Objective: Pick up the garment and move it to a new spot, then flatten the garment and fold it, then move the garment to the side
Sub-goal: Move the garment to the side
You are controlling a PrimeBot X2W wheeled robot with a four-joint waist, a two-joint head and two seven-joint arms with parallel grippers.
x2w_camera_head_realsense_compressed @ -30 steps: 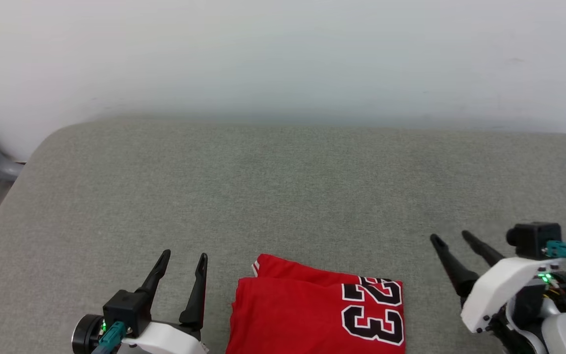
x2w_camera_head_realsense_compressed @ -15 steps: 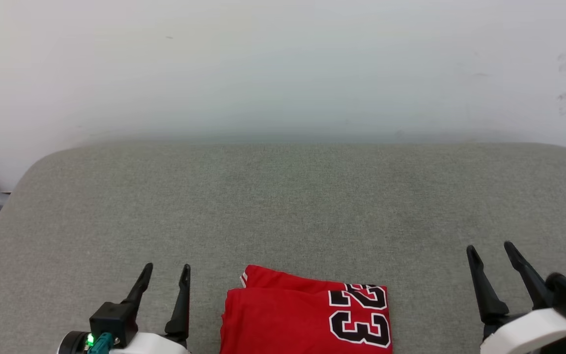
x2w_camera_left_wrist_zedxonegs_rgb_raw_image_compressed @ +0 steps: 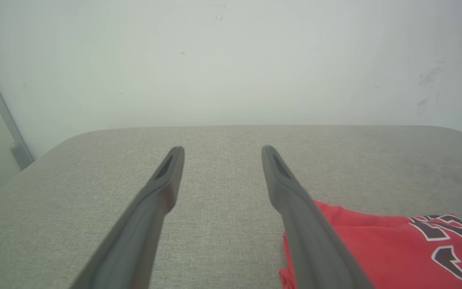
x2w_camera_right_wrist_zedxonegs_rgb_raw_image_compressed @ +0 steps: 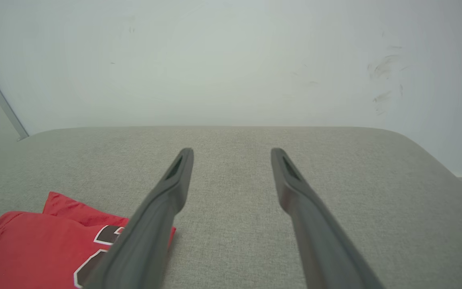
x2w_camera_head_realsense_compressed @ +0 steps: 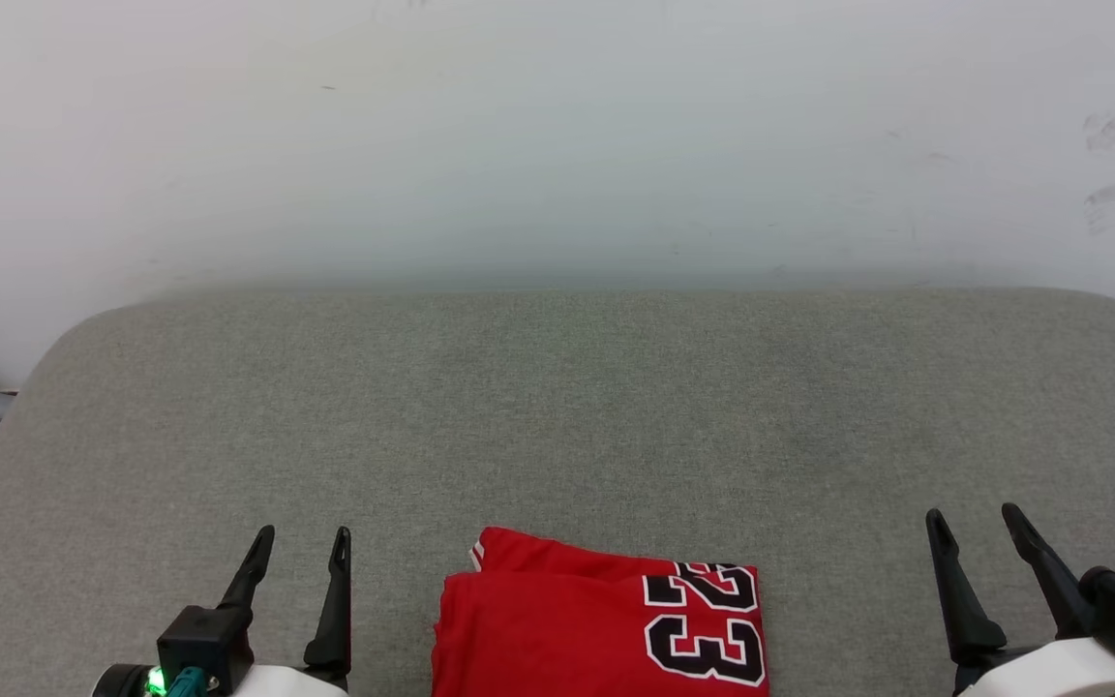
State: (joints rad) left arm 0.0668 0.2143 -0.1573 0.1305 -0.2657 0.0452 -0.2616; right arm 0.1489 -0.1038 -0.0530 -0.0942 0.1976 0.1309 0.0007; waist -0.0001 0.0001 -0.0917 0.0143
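Head view: folded red jersey T-shirt [x2w_camera_head_realsense_compressed: 577, 634] with black "23" lies on the grey fabric cushion [x2w_camera_head_realsense_compressed: 557, 416], between left gripper [x2w_camera_head_realsense_compressed: 301, 532] and right gripper [x2w_camera_head_realsense_compressed: 972, 511], both spread wide, grasping nothing.

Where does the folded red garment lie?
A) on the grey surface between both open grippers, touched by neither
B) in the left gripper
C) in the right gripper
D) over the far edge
A: the garment lies folded on the grey surface, with the left gripper and right gripper open on either side, apart from it.
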